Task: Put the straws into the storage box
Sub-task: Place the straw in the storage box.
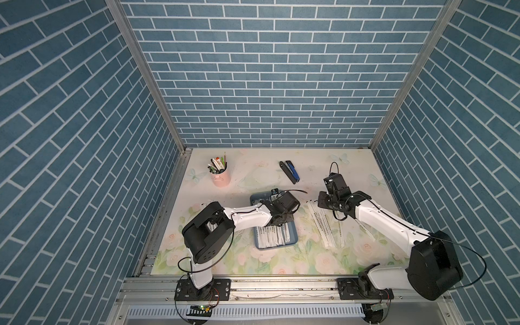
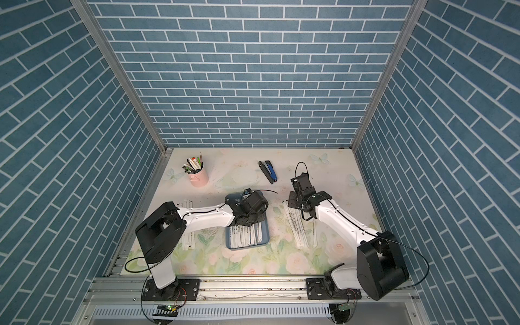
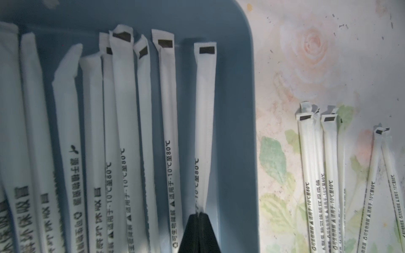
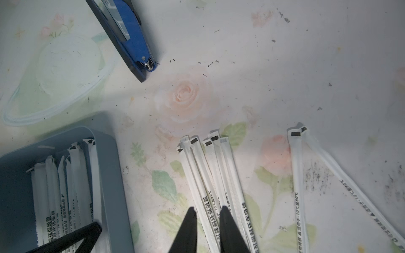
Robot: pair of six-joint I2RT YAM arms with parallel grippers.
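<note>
The left gripper [image 3: 199, 215] is pinched tight on one straw [image 3: 205, 122] over the storage box [image 3: 234, 131], beside the straws already lying inside. The right gripper [image 4: 207, 211] stands narrowly parted over a loose bundle of straws [image 4: 210, 166] on the table [image 4: 285, 76], near the stapler [image 4: 127, 37].

A pink cup [image 1: 221, 177] full of pens [image 1: 218, 164] stands upright near the far left corner of the surface [image 1: 281, 259], which is pale with pink roses, green leaves and butterflies. A dark blue and black stapler [image 1: 289, 171] lies flat near the far middle, well apart from the cup, and it shows close up in the right wrist view [image 4: 126, 37]. Blue brick-pattern walls [image 1: 267, 70] stand around three sides, and small dark specks dot the surface
</note>
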